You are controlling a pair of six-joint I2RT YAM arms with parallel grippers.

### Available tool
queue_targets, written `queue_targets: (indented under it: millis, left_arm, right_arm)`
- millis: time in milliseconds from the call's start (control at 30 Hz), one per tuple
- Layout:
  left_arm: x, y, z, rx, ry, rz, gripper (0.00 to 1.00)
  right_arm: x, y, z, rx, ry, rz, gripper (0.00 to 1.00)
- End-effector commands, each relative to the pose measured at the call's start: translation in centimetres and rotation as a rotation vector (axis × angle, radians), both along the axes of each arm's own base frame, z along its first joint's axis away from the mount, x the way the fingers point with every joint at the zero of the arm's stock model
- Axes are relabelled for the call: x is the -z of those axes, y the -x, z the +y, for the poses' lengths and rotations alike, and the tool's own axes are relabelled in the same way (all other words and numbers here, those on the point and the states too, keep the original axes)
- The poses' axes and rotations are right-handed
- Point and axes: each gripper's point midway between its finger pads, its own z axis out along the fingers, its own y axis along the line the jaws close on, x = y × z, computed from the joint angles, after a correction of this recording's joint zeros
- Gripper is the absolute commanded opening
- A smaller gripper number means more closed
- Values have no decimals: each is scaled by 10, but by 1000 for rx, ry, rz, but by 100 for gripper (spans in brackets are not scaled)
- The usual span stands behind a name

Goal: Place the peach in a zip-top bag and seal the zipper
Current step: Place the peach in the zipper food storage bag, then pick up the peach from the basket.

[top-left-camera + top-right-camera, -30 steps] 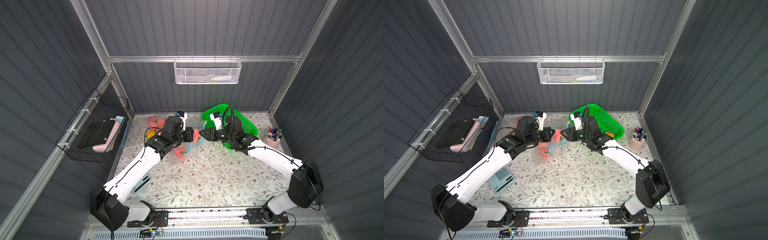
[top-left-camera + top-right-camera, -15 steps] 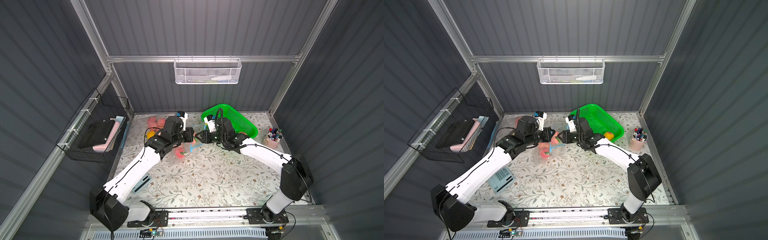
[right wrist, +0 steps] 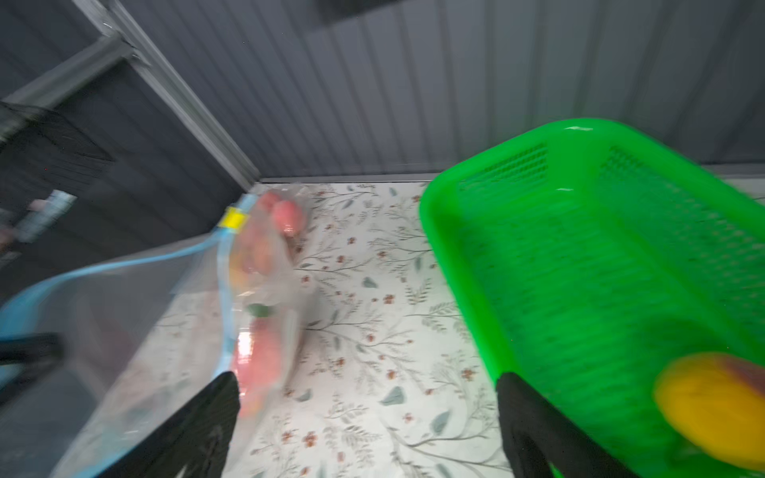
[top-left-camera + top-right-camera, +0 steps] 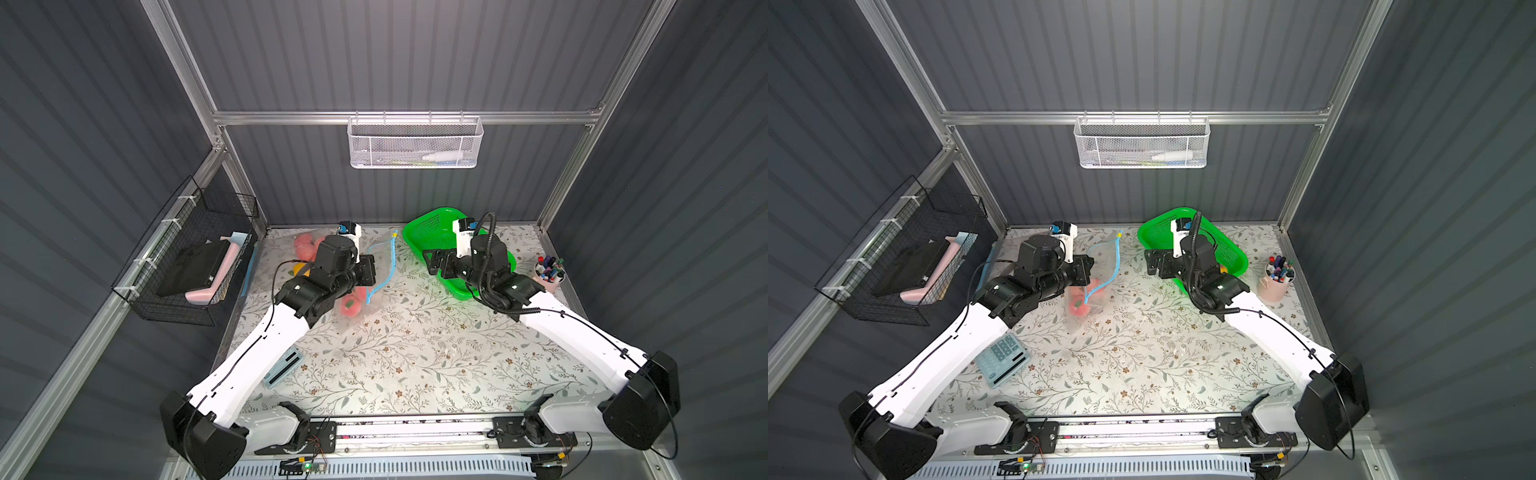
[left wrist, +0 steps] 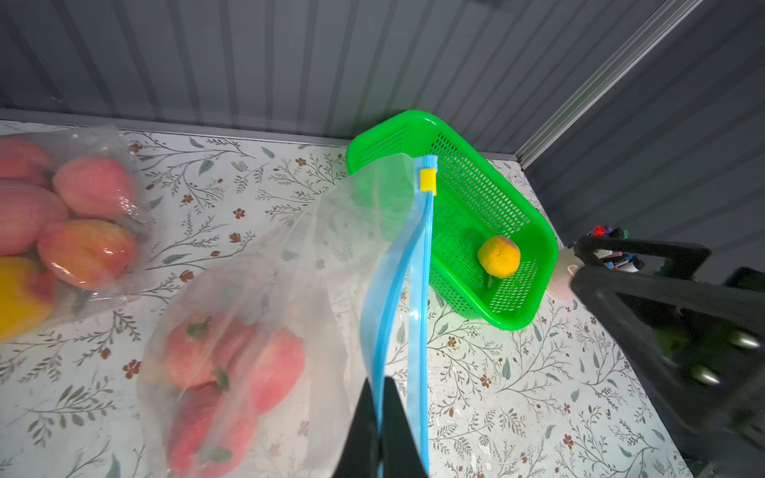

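A clear zip-top bag with a blue zipper strip and a yellow slider hangs from my left gripper, which is shut on one side of the strip. The bag's mouth stands open, seen in both top views. Red-pink peaches lie in the bag's bottom. One yellow-orange peach lies in the green basket, blurred in the right wrist view. My right gripper is open and holds nothing. It hovers at the basket's near-left rim, apart from the bag.
A second clear bag of peaches lies at the back left. A pink cup of pens stands at the right edge. A pale blue calculator lies front left. A black wire basket hangs on the left wall, a white mesh basket on the back wall.
My right gripper has opened wide and drawn back to the right, from the bag's mouth to the basket's rim. The left gripper keeps its hold on the zipper strip.
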Motion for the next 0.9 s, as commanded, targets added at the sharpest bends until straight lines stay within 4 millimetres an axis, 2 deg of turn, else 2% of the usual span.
queue_targets:
  millis: [0, 200, 367, 533, 667, 867]
  left_arm:
    - [-14, 10, 20, -37, -64, -42, 0]
    - [-35, 28, 48, -99, -105, -90, 0]
    - [-56, 45, 67, -118, -130, -153, 0]
    - [-65, 52, 75, -118, -160, -185, 0]
    - [-57, 48, 62, -76, -140, -160, 0]
    - [-21, 29, 16, 37, -29, -50, 0]
  right_arm:
    - [40, -17, -32, 124, 195, 84, 99]
    - [79, -50, -77, 298, 332, 188, 99]
    - [109, -67, -107, 389, 409, 260, 99]
    - [131, -81, -134, 478, 480, 339, 98]
    - [150, -89, -143, 493, 542, 397, 96]
    - [175, -94, -154, 479, 647, 473, 94]
